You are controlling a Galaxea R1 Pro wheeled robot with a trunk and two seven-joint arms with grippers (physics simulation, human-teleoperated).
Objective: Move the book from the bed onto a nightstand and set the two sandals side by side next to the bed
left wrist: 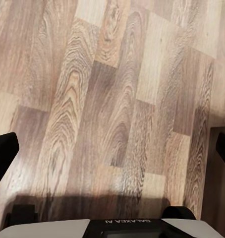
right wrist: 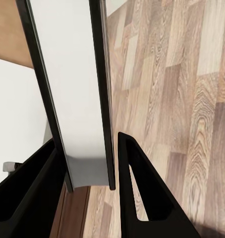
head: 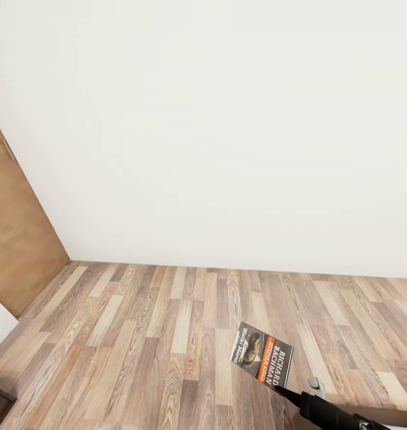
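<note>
Carried above the floor [head: 167,334] near a white wall [head: 227,119]: book [head: 262,352], pinched at its lower edge by right gripper [right wrist: 87,163]. Likely fairly heavy, thick, stiff, slick-covered; best gripped near spine. Left gripper [left wrist: 112,148] spread, empty.

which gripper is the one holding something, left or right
The right gripper: its fingers are closed on the edge of the book, carried above the wood floor. The left gripper is open with bare floor between its fingers.
</note>
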